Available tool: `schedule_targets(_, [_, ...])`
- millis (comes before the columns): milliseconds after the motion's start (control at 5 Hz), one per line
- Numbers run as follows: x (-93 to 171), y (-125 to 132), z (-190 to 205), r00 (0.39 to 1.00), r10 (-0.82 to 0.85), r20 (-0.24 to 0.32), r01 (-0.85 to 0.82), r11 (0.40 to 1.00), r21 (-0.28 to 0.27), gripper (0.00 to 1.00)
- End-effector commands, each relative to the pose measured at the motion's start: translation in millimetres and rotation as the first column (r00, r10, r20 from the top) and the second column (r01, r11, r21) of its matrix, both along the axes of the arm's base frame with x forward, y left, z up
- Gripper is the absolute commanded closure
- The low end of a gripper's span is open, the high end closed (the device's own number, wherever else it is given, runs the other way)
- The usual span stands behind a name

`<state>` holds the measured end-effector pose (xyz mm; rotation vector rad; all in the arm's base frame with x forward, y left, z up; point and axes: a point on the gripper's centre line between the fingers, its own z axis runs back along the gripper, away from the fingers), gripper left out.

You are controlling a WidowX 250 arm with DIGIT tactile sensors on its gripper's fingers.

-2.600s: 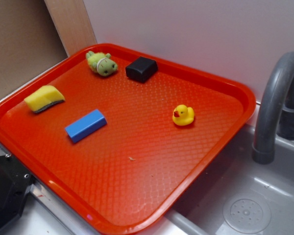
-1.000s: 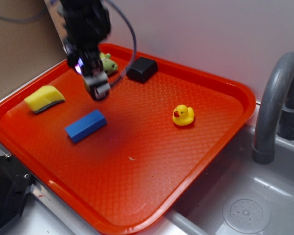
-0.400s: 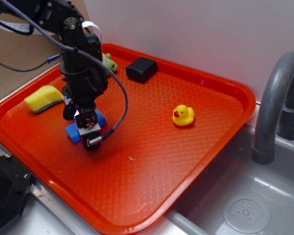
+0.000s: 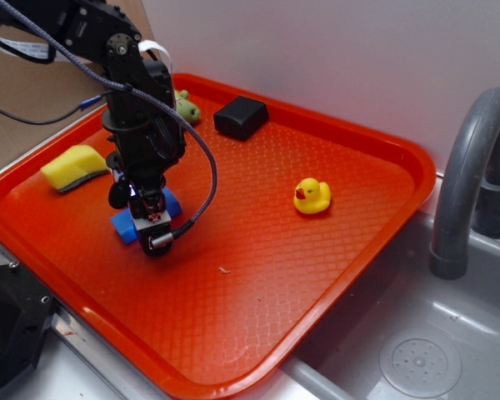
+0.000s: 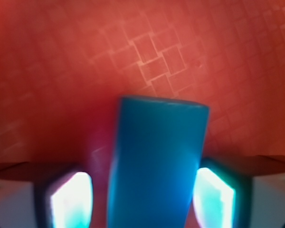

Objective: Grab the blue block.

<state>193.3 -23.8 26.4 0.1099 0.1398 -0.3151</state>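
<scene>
The blue block [image 4: 123,226] lies on the red tray [image 4: 258,275], left of centre, with only its two ends showing from under the arm. My gripper [image 4: 147,222] is down over its middle, pointing straight at the tray. In the wrist view the blue block [image 5: 159,156] runs lengthwise between the two fingers of the gripper [image 5: 142,202]. A strip of tray shows between the block and the left pad [image 5: 69,199]. The right pad [image 5: 213,197] sits right at the block's edge. The jaws are open and straddle the block.
A yellow sponge [image 4: 73,167] lies at the tray's left. A black block [image 4: 240,117] and a green plush toy [image 4: 185,107] sit near the back rim, and a yellow rubber duck [image 4: 312,196] sits right of centre. A grey faucet [image 4: 471,167] and sink [image 4: 417,350] are on the right.
The arm came into view and descended from above the tray's back left onto the blue block. In the last 0.4 s it barely moved. The block has stayed in place.
</scene>
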Motion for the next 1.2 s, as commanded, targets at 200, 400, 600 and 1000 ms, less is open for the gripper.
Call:
schedule_targets(200, [1, 4, 6, 0.999, 0.049, 0.015, -0.049, 0.998, 0.032, 1.0])
schedule_targets(400, [17, -4, 56, 0.993, 0.092, 0.075, -0.093, 0.996, 0.004, 1.0])
schedule_targets(600, [32, -1, 107, 0.974, 0.188, 0.13, -0.18, 0.981, -0.069, 1.0])
schedule_targets(1000, [41, 1, 175, 0.955, 0.25, 0.161, -0.233, 0.965, -0.117, 1.0])
